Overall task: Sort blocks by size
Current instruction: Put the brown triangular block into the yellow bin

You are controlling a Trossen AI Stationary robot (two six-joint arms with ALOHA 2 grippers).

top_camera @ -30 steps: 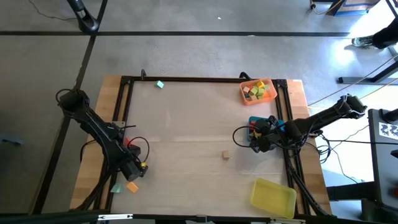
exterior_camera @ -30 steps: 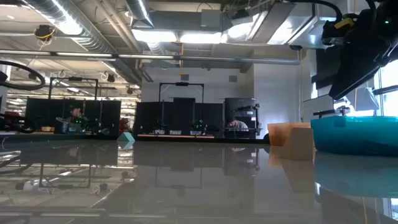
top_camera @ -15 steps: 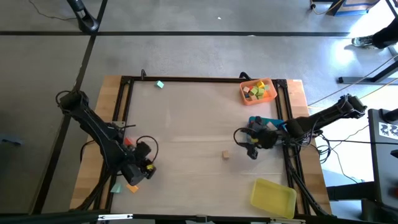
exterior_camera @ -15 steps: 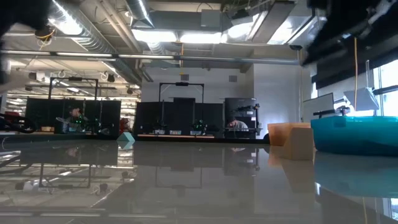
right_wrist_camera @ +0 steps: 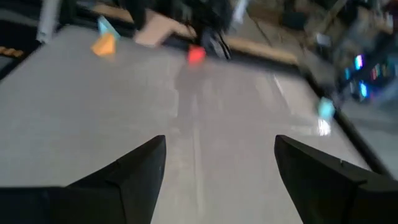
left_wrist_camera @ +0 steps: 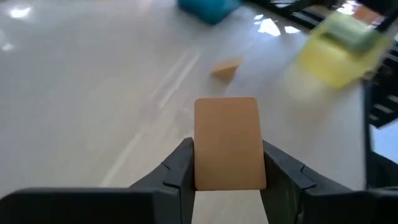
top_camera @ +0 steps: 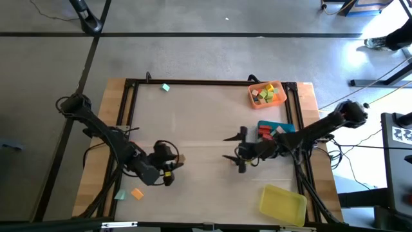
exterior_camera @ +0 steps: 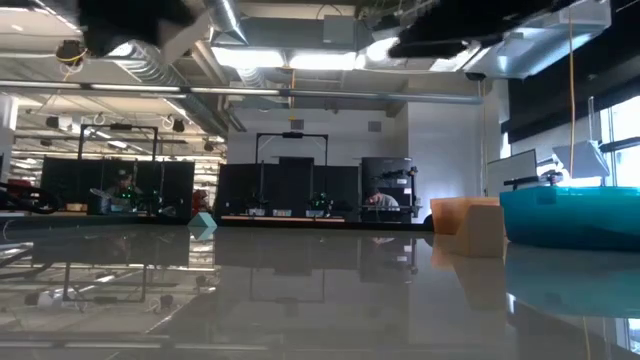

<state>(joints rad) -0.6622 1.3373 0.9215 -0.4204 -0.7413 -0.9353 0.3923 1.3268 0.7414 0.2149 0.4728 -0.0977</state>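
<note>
My left gripper [top_camera: 174,162] hangs over the table's left middle, shut on a tan block [left_wrist_camera: 227,142]. My right gripper [top_camera: 230,147] hangs open over the table's middle, its fingers [right_wrist_camera: 127,177] wide apart with nothing between them. A second tan block [left_wrist_camera: 226,67] lies flat on the table ahead of the left gripper; the high view hides it under the right gripper. Near the left edge lie a red block [right_wrist_camera: 196,55], an orange block [top_camera: 136,193] and a teal block [top_camera: 120,194]. Another teal block [top_camera: 165,87] lies at the far edge. My left gripper pinches the tan block between its two fingers [left_wrist_camera: 180,168], which lie on two opposite side faces [left_wrist_camera: 200,163]. The fingers slant down toward the table's right side. The block sticks out past the fingertips and is lifted clear of the table.
An orange tray [top_camera: 280,98] with several blocks stands at the far right. A blue tray [top_camera: 283,124] with a red block [top_camera: 265,133] is at the right edge, behind my right gripper. A yellow tray [top_camera: 283,205] sits at the near right. A black frame [top_camera: 206,82] borders the table.
My left gripper has risen and gone toward the table's right with the tan block, rolling as it went. My right gripper has left the blue tray and gone toward the table's middle, tipping up from pointing down to nearly level, and has stayed open.
</note>
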